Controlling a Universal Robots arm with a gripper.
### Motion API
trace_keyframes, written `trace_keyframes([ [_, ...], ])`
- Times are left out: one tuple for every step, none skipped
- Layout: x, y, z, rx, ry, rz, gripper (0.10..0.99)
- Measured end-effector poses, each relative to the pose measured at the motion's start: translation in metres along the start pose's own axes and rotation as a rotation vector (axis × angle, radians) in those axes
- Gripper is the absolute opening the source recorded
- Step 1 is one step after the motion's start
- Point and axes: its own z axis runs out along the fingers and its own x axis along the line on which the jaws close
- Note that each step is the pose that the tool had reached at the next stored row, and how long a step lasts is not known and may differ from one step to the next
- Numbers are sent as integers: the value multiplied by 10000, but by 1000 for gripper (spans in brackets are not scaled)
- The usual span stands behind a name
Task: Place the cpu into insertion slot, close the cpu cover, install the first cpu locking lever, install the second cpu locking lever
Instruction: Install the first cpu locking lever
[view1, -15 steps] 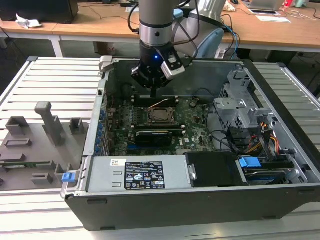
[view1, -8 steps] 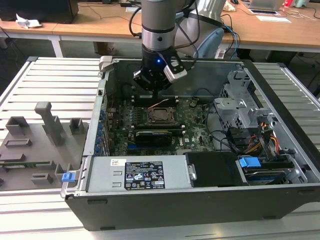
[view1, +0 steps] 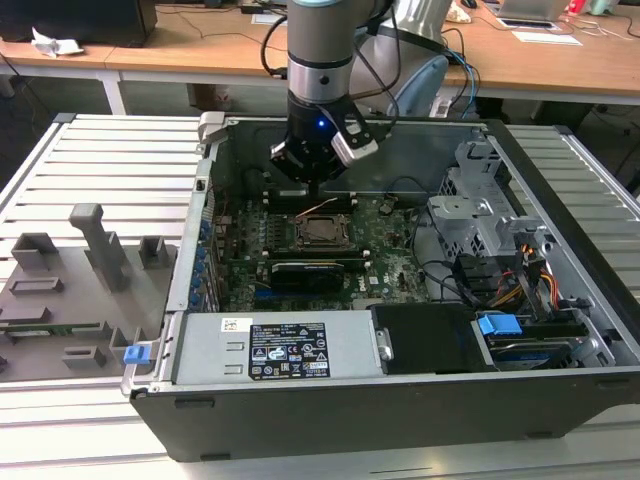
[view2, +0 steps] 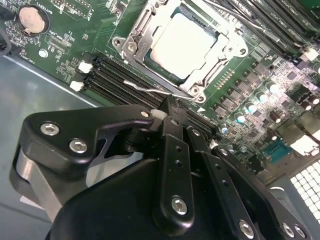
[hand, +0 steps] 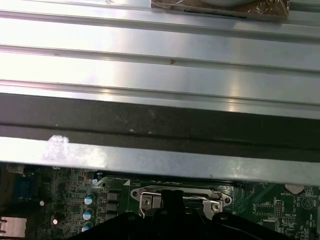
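The silvery-grey square cpu (view2: 184, 44) lies in the metal-rimmed square insertion slot (view2: 131, 46). The thin silver cpu cover (view2: 212, 69) is flat over its edges. The black gripper (view2: 171, 106) has its fingers together, with the tips just beside a thin wire lever (view2: 142, 86).

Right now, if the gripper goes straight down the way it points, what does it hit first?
The gripper would probably meet the wire locking lever beside the cpu cover; depth unclear.
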Motion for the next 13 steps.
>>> trace_keyframes([
  [-6, 0, 8, 0, 2, -49, 106],
  [-16, 3, 14, 0, 5, -62, 106],
  [-29, 7, 21, -1, 4, -62, 106],
  [-41, 11, 29, -2, 3, -62, 106],
  [-51, 15, 37, -2, 3, -61, 106],
  [-59, 19, 45, -3, 2, -62, 106],
  [-65, 23, 53, -2, 2, -62, 106],
  [-71, 27, 63, -3, 1, -62, 106],
  [-78, 29, 74, -1, 2, -62, 106],
  [-86, 29, 80, 0, 2, -61, 106],
  [-97, 29, 86, 2, 3, -61, 106],
  [-106, 30, 89, 1, 3, -61, 106],
  [-115, 29, 93, 1, 3, -62, 106],
])
